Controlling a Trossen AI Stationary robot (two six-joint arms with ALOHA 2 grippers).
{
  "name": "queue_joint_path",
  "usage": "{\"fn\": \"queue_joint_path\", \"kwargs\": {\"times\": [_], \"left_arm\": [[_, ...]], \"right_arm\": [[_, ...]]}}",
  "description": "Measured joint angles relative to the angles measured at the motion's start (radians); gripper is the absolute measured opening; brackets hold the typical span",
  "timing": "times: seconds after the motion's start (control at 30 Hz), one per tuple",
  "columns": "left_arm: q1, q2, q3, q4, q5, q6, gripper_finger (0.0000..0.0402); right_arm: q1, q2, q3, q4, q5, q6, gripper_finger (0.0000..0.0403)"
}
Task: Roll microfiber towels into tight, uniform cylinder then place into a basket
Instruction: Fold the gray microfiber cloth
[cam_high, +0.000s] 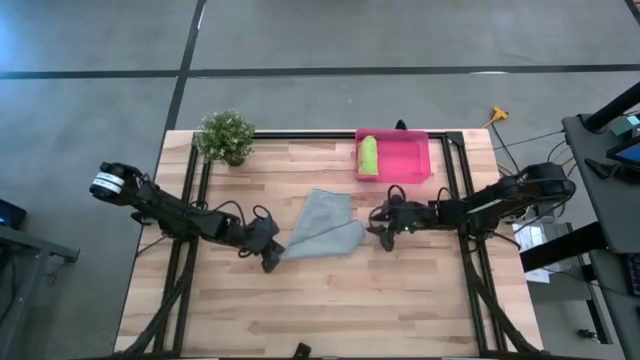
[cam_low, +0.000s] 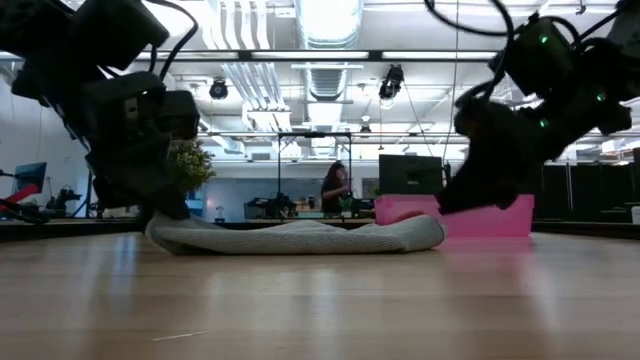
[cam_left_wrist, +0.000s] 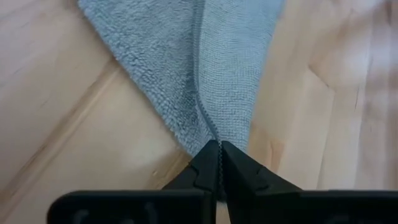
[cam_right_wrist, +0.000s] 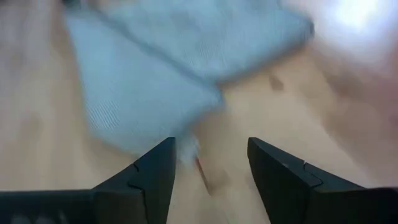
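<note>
A grey towel (cam_high: 322, 225) lies folded on the wooden table, flat and low in the low view (cam_low: 300, 237). My left gripper (cam_high: 272, 256) sits at the towel's near left corner and is shut on it. My right gripper (cam_high: 380, 228) stands open just right of the towel's right corner (cam_right_wrist: 205, 99), a little above the table, with nothing between its fingers. The lime green towel (cam_high: 368, 155) lies rolled in the left end of the pink basket (cam_high: 410, 160) at the far side. My left gripper pinches the pointed tip of the grey towel's corner (cam_left_wrist: 214, 134) between its two fingers. A hemmed edge runs straight into the shut fingers (cam_left_wrist: 239, 174). The fingers slant down from the table's left. The towel lies slack on the table.
A small potted plant (cam_high: 227, 135) stands at the far left corner of the table. Bare wood spreads along the near side (cam_high: 330, 310). In the low view a person (cam_low: 335, 188) shows far back in the room.
</note>
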Motion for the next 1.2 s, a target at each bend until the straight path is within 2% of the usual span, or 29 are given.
{"fn": "queue_joint_path", "kwargs": {"times": [0.13, 0.27, 0.7, 0.9, 1.03, 1.2], "left_arm": [[-0.009, 0.000, 0.003, 0.004, -0.023, 0.055, 0.0000], [-0.015, -0.001, 0.008, 0.030, -0.049, 0.118, 0.0000], [-0.044, 0.001, 0.006, 0.075, -0.165, 0.289, 0.0000], [-0.089, 0.001, 0.005, 0.086, -0.173, 0.314, 0.0000], [-0.113, 0.001, 0.005, 0.089, -0.173, 0.321, 0.0000], [-0.131, 0.001, 0.005, 0.104, -0.181, 0.345, 0.0000]], "right_arm": [[-0.003, -0.003, 0.004, 0.102, -0.008, 0.012, 0.0194], [-0.033, 0.059, 0.016, 0.085, 0.006, 0.022, 0.0198], [-0.086, 0.153, 0.023, 0.125, -0.035, 0.116, 0.0260], [-0.086, 0.207, 0.025, 0.244, -0.084, 0.172, 0.0262], [-0.087, 0.261, 0.052, 0.242, -0.133, 0.232, 0.0260], [-0.080, 0.325, 0.105, 0.233, -0.157, 0.210, 0.0249]]}}
